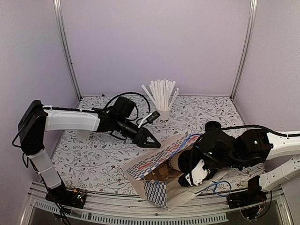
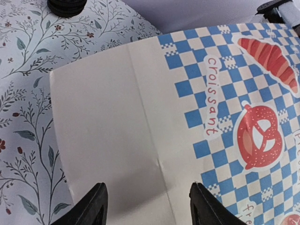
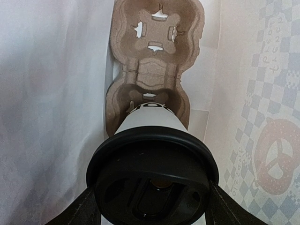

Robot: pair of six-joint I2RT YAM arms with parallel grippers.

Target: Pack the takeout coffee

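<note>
The takeout coffee, a white cup with a black lid, is held between my right gripper's fingers, which are shut on the lid's sides. It is inside the blue-checked paper bag, which stands with its mouth open upward. The cup's base meets the near well of a brown cardboard cup carrier inside the bag. My left gripper is open and empty, close to the bag's side face. In the top view its tips are at the bag's far edge.
A white cup full of white straws stands at the back centre of the floral table. A blue cable loops by the right arm. Purple walls close in the back and sides.
</note>
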